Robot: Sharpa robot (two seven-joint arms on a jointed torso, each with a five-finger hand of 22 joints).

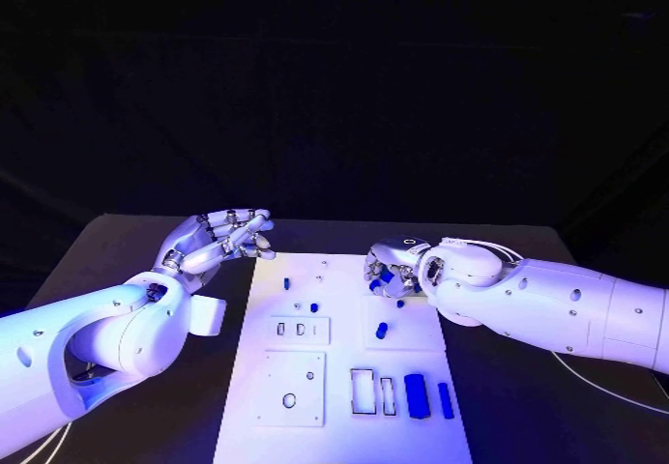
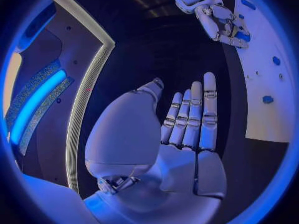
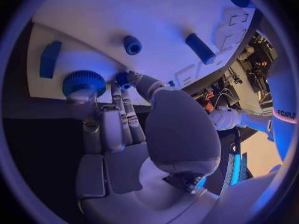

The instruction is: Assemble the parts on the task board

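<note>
A small blue part [image 3: 122, 78] is pinched by the right hand [image 1: 394, 269] over the task board [image 1: 334, 416], seemingly awaiting careful seating, while the left hand [image 1: 223, 240] is held spread and empty beside it.

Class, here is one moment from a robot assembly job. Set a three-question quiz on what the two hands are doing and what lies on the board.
1. True or false: the left hand holds nothing, its fingers apart.
2. Where is the right hand? A: above the task board. B: flat on the bare table. C: clasping the other hand.
3. Fill in: the long parts lying near the board's near edge are coloured ____.

Key: 1 true; 2 A; 3 blue.
</note>
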